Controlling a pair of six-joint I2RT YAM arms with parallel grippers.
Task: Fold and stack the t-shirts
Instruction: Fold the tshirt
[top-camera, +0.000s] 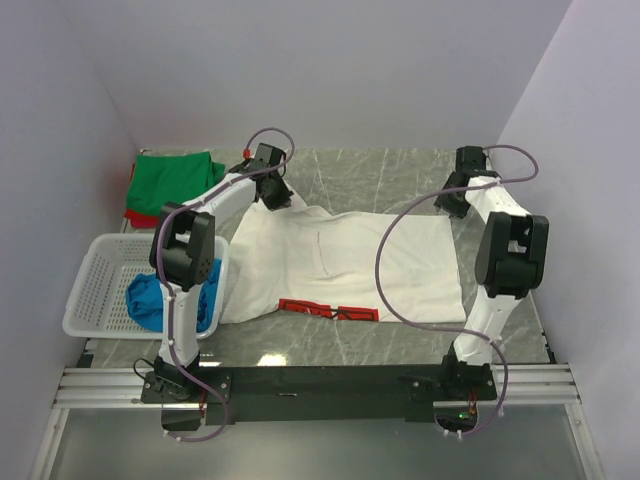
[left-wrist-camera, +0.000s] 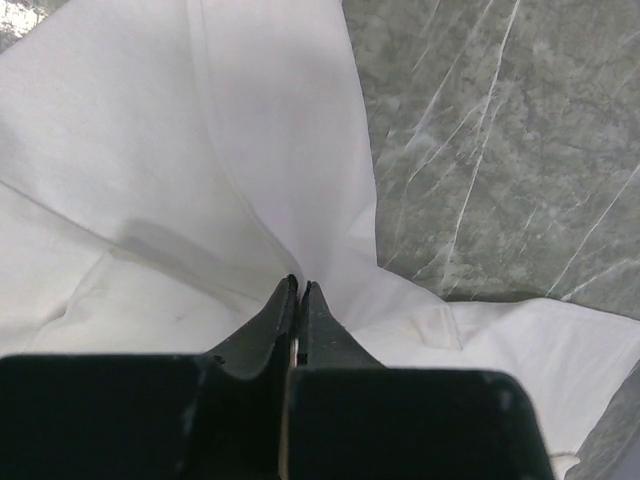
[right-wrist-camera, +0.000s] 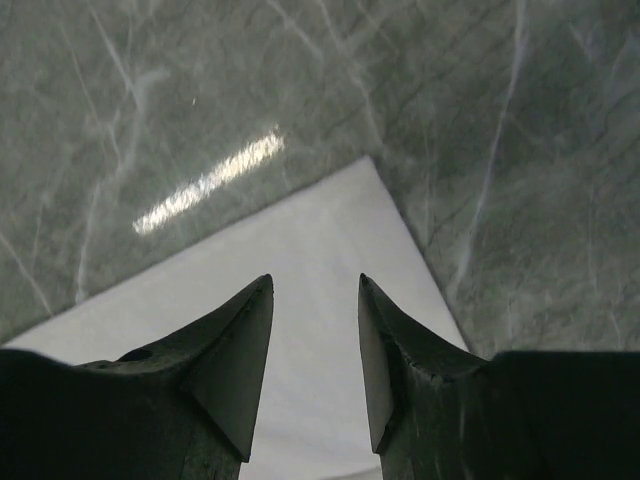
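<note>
A grey marbled counter (top-camera: 400, 180) is seen from above, with two robot arms mounted at its near edge. A large white t-shirt (top-camera: 300, 265) lies spread flat across the middle of the counter, with a strip of red print (top-camera: 328, 310) along the hem that faces the near edge.

The left gripper (top-camera: 272, 190) sits at the shirt's far-left part, towards the counter's far edge. In the left wrist view the left gripper (left-wrist-camera: 298, 288) has its jaws pressed tight together, pinching a fold of the white t-shirt (left-wrist-camera: 200, 150), and creases fan out from the pinch.

The right gripper (top-camera: 455, 200) is at the shirt's far-right corner. In the right wrist view the right gripper (right-wrist-camera: 315, 285) has its jaws about halfway apart with nothing between them, poised over that corner of the white t-shirt (right-wrist-camera: 320, 230). Whether it touches the cloth cannot be told.

At the counter's far-left corner a green t-shirt (top-camera: 175, 180) lies on a red t-shirt (top-camera: 133, 195). A white lattice basket (top-camera: 100, 290) at the left edge holds a blue t-shirt (top-camera: 150, 300).
</note>
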